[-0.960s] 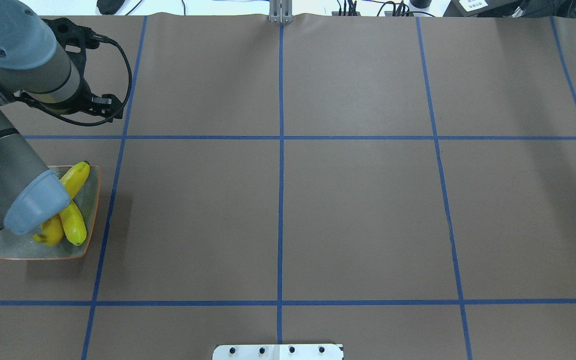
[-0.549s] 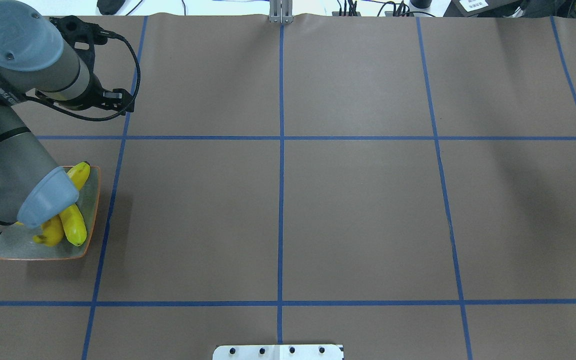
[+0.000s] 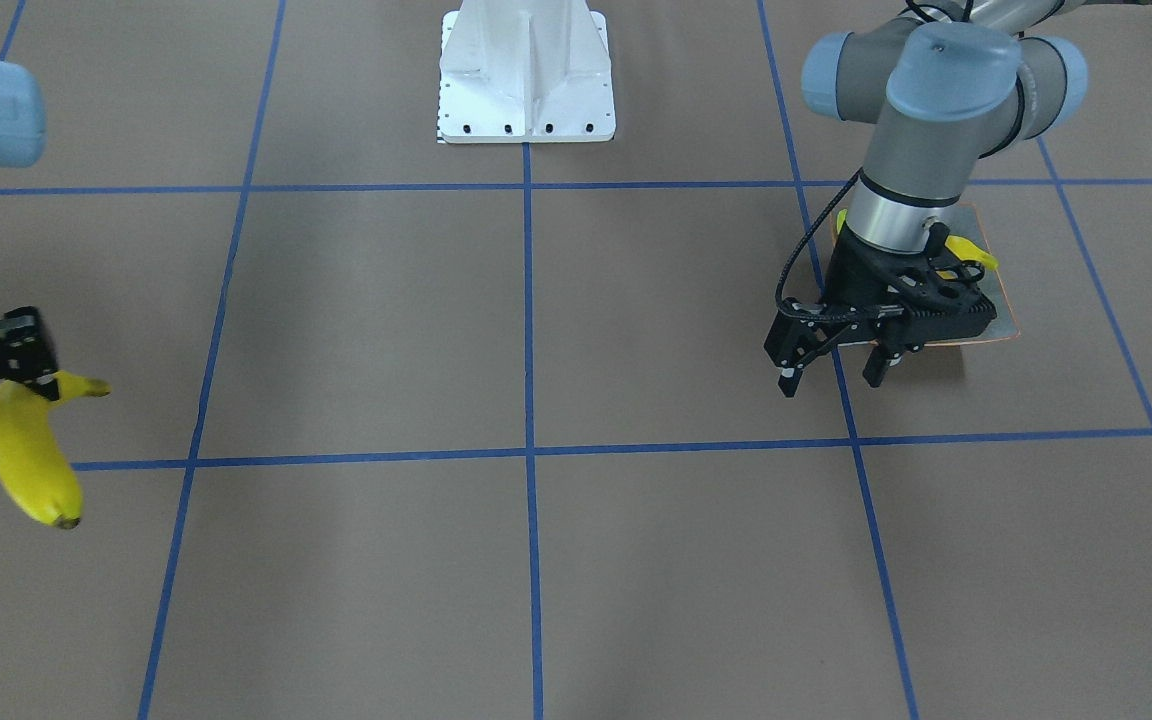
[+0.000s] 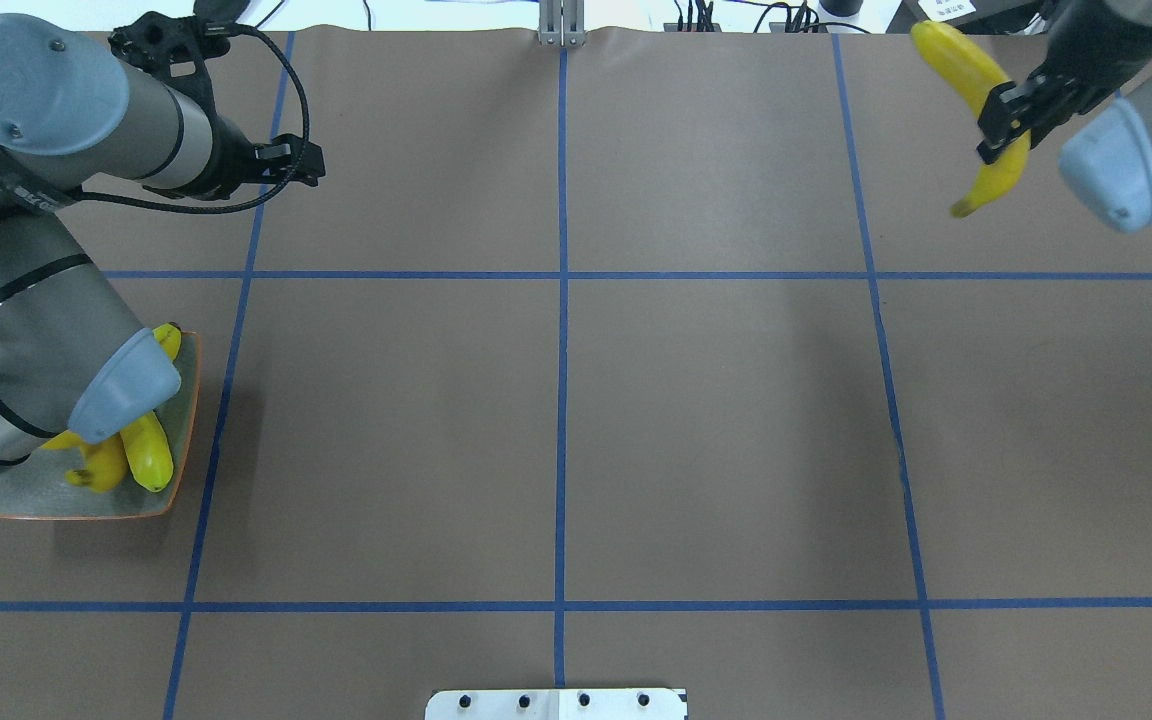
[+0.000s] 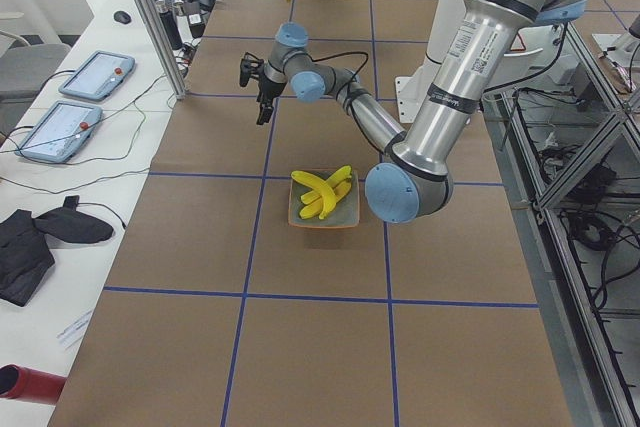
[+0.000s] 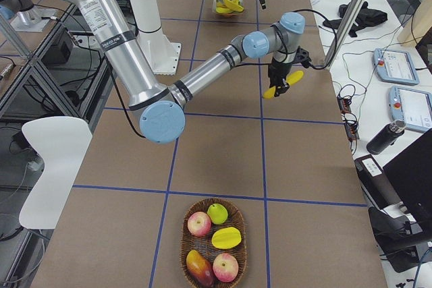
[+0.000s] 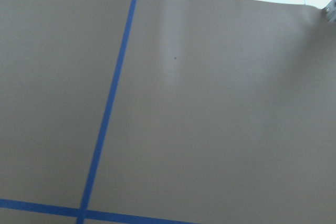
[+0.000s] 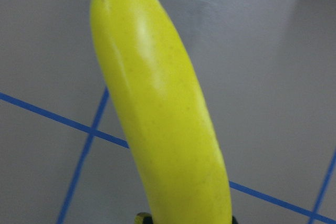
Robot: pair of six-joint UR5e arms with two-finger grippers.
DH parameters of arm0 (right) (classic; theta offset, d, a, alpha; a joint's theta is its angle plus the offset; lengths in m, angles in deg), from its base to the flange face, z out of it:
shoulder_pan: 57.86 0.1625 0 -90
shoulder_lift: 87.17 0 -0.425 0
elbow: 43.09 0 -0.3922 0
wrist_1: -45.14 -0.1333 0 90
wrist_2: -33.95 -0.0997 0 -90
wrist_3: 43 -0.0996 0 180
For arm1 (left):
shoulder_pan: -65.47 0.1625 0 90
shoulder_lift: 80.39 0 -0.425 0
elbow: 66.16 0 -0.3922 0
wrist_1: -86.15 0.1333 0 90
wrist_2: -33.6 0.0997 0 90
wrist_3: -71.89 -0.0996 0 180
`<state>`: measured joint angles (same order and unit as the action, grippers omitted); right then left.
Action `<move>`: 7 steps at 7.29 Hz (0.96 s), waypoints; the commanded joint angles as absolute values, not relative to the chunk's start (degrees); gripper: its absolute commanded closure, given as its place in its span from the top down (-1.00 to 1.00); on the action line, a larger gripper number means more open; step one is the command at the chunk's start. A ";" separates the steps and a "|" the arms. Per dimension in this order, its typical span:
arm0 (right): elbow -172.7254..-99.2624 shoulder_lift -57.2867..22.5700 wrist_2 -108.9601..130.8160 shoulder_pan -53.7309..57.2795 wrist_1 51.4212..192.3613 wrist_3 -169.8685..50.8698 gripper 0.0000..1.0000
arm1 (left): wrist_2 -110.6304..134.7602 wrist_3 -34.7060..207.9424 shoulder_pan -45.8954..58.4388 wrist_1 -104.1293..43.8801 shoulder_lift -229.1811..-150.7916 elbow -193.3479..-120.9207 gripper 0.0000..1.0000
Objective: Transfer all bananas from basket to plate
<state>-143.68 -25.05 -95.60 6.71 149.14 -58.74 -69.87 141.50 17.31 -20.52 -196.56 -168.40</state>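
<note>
My right gripper (image 4: 1004, 112) is shut on a yellow banana (image 4: 981, 90) and holds it in the air over the table's far right; the banana fills the right wrist view (image 8: 163, 114) and also shows in the front view (image 3: 28, 455). The square grey-green plate (image 4: 36, 497) with an orange rim sits at the near left and holds about three bananas (image 4: 148, 452), partly hidden by my left arm. My left gripper (image 3: 829, 378) is open and empty, hanging above the table just beyond the plate (image 3: 1004, 322). The basket (image 6: 183, 234) stands at the table's right end.
The basket holds red apples (image 6: 199, 223), a green apple and a yellow mango (image 6: 226, 237); I see no banana in it. Blue tape lines (image 4: 562, 400) cross the brown table. The robot's white base (image 3: 526, 75) is at the near middle edge. The left wrist view shows only bare table.
My right arm has come into the overhead view from the far right corner with the banana, moving left. My left gripper has moved right and farther from the plate.
</note>
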 commanded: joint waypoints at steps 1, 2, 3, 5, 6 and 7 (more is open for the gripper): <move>-148.98 -26.07 -99.09 0.17 147.89 -71.43 -1.00 | -72.40 151.74 17.83 -32.18 -196.67 -167.59 1.00; -150.74 -26.87 -101.29 -1.76 147.80 -76.70 -1.00 | -72.40 156.30 19.14 -36.93 -197.02 -167.42 1.00; -152.84 -27.31 -101.66 -4.05 147.80 -81.45 -1.00 | -72.40 161.83 20.45 -41.59 -197.46 -167.41 1.00; -153.66 -27.31 -105.86 -7.74 139.59 -94.08 -1.00 | -72.05 172.91 23.88 -48.29 -199.38 -167.24 1.00; -153.65 -27.40 -105.88 -9.59 135.97 -99.46 -1.00 | -71.96 176.62 24.77 -49.19 -201.31 -167.24 1.00; -153.39 -28.36 -105.80 -11.00 134.80 -100.56 -1.00 | -71.96 178.65 25.38 -49.20 -202.90 -167.24 1.00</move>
<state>-153.54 -27.59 -105.50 -9.02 137.58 -96.90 -72.02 175.06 24.36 -48.37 -200.91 -167.27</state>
